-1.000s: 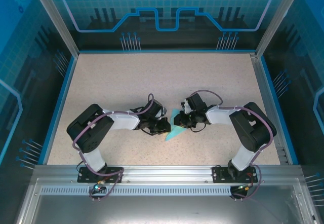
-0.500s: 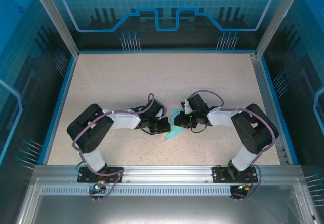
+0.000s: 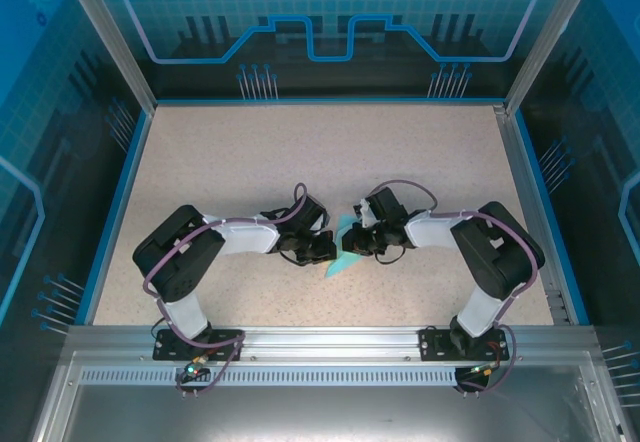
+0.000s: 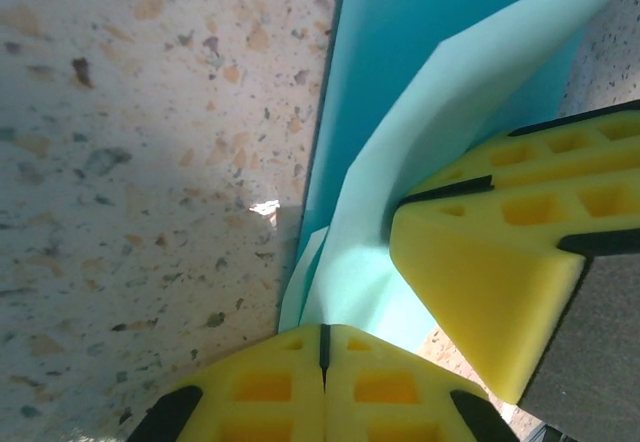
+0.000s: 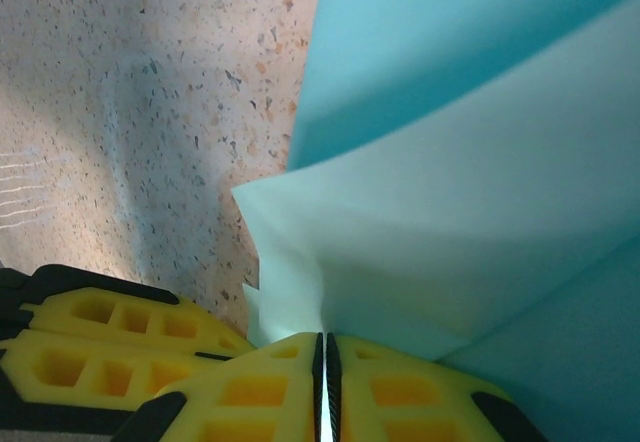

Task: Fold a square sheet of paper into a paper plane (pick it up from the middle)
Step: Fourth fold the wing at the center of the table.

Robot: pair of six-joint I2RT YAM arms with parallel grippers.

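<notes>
i'm looking down my right gripper (image 5: 322, 382) at the bottom centre of the frame, where its two yellow fingers are nearly together with only a thin seam between them. they're over the sheet of paper (image 5: 470, 192), which is passing beneath their tips in pale cyan folds and spreading over the right and upper right. i'm seeing speckled table (image 5: 130, 112) filling the left side. in the lower left the left gripper (image 5: 205, 350) is lying with its yellow fingers together, tips touching the paper's edge.
</notes>
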